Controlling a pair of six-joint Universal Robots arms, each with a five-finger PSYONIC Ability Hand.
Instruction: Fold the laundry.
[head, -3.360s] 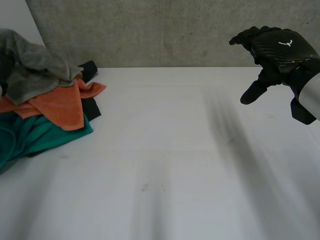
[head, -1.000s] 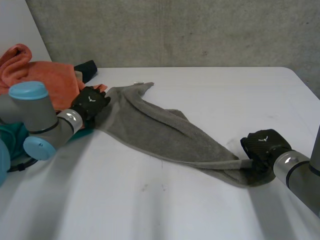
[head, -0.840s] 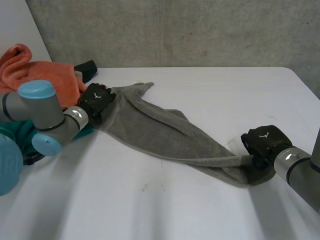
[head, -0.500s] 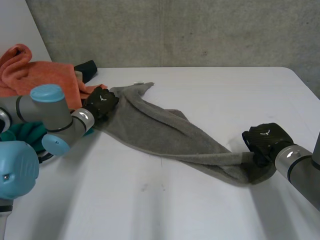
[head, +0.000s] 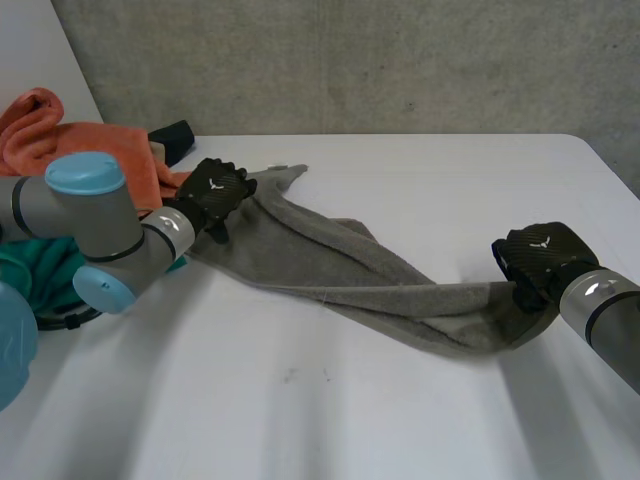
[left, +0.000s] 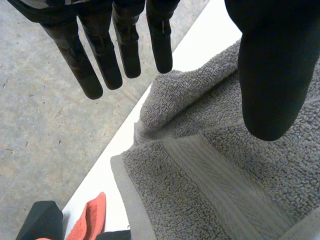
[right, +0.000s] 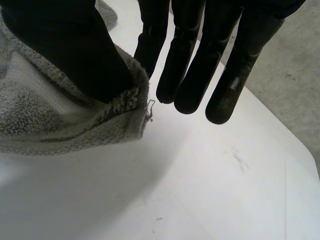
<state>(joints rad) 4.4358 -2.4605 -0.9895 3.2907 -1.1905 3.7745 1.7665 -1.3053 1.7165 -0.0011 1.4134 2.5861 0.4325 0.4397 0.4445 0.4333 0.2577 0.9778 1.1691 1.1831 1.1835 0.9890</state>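
Since a moment ago the right hand (head: 540, 262) has drawn its end of the grey towel (head: 340, 265) rightward, pulling it straighter across the table (head: 330, 410). The left hand (head: 215, 190) has slid farther onto the far left corner. The right hand pinches the near right end between thumb and straight fingers. The left is spread, thumb over the cloth, gripping nothing. This looks like spreading out before the first fold, and next the left needs a hold on its corner. Each hand bears a small white emblem, with no readable writing.
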